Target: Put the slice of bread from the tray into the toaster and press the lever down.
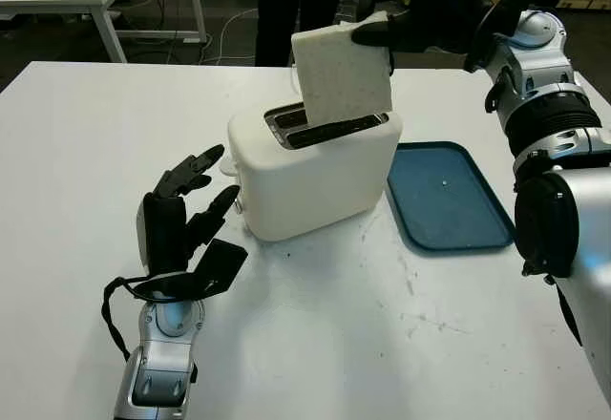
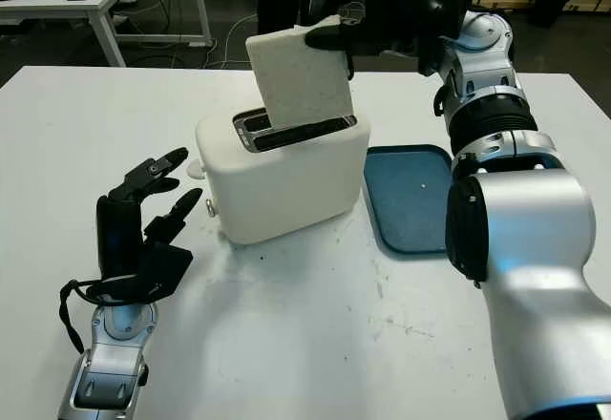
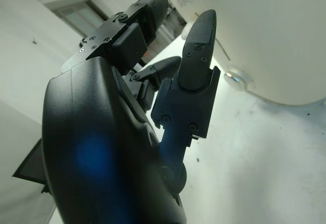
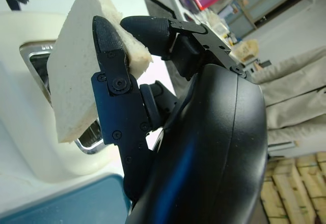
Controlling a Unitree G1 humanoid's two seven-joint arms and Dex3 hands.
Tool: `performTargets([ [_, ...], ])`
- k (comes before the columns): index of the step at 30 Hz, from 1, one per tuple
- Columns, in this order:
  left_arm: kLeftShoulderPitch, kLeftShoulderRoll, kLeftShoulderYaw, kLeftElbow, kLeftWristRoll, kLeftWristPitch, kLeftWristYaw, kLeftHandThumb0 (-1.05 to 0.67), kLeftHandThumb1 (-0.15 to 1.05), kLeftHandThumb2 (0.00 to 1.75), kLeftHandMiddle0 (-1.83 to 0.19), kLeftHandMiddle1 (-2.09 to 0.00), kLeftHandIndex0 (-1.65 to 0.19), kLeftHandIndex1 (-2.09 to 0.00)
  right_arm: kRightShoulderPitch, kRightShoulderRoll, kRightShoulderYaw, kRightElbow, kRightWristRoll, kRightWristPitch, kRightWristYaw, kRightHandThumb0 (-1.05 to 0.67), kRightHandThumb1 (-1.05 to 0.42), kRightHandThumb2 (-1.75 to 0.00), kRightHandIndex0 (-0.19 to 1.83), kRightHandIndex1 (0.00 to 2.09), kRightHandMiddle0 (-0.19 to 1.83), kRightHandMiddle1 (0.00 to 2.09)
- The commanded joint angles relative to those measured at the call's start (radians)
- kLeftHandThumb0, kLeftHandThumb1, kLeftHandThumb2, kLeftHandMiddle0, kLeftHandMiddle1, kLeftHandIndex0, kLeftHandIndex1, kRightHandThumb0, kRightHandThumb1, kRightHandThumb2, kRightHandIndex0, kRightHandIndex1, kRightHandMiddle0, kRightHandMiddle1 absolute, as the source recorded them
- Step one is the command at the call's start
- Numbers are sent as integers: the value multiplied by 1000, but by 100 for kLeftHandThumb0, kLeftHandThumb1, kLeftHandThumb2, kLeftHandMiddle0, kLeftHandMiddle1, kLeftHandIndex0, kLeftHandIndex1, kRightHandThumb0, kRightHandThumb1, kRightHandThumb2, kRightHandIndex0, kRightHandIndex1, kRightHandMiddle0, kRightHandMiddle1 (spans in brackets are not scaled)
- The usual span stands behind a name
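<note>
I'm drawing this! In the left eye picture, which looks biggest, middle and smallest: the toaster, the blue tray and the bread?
1. toaster, biggest.
2. blue tray.
3. slice of bread, held by the right hand, smallest, though not far behind the tray.

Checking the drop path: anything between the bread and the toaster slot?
Nothing visible. The right hand holds the bread slice by its top corner directly over the toaster, lower edge at the open slots. The left hand is open beside the toaster.
</note>
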Motion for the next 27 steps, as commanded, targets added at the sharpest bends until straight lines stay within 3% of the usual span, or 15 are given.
performTargets([
  [1, -2, 2, 0, 4, 2, -14, 7, -34, 92, 8, -47, -104, -78, -14, 12, 1, 22, -7, -34, -51, -35, -57, -92, -12, 106, 172, 95, 161],
  [7, 5, -3, -4, -8, 10, -1, 7, -34, 92, 9, -47, -104, -77, -15, 19, 16, 70, -19, -91, -110, -71, -54, -92, -17, 107, 174, 89, 174],
  [27, 17, -21, -17, -2, 17, -5, 29, -33, 92, 9, -47, -102, -75, -17, 60, 69, 113, -61, -111, -260, -80, -43, -92, -17, 114, 175, 97, 175],
])
